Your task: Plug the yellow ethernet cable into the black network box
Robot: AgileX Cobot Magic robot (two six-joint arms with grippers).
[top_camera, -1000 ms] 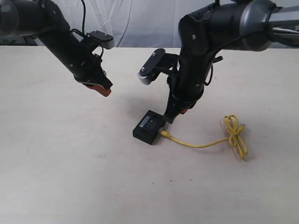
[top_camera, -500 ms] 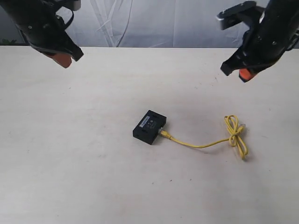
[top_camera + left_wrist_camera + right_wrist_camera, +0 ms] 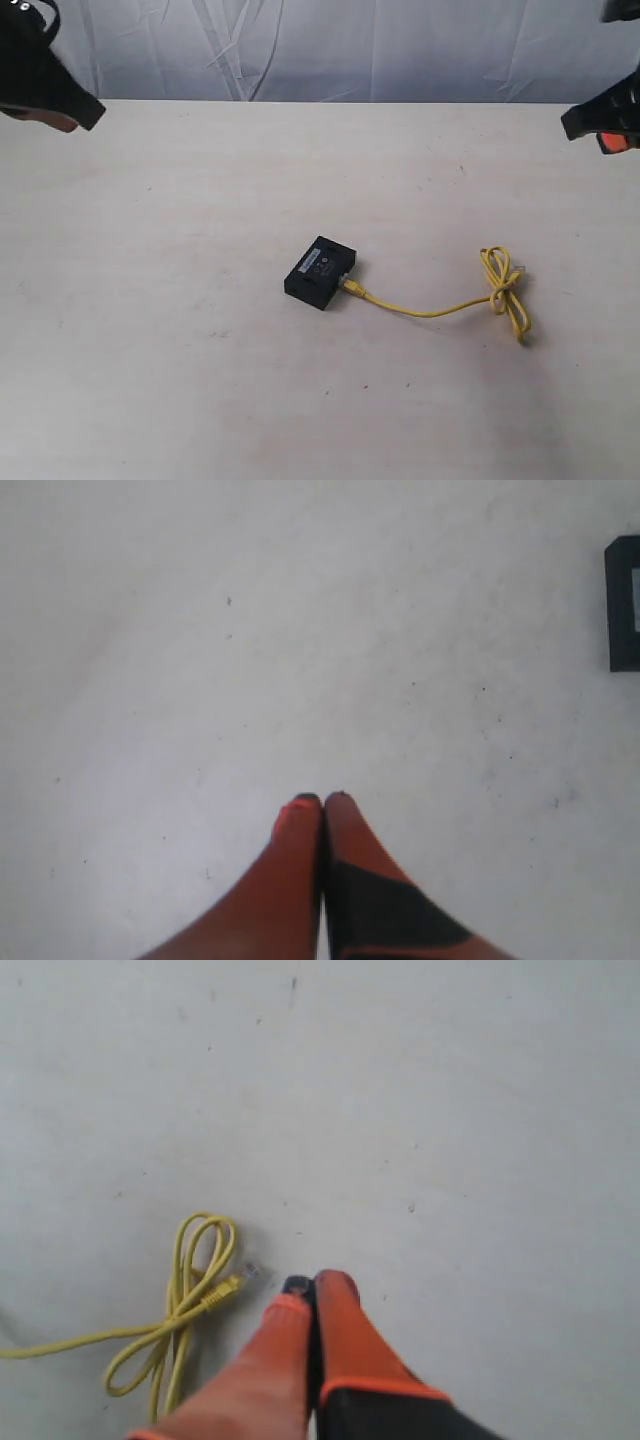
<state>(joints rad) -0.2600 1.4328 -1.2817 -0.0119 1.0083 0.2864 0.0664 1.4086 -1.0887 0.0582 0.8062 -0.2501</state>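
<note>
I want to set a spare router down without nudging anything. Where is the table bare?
The table is bare across everything left of the black network box, along the near edge in front of it, and in the far strip behind it. It is crowded right of centre, where the yellow ethernet cable runs from the box to its knotted bundle.

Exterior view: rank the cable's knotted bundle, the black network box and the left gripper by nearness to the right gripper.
1. knotted bundle, table's right side.
2. black network box, table centre.
3. left gripper, far left edge.
</note>
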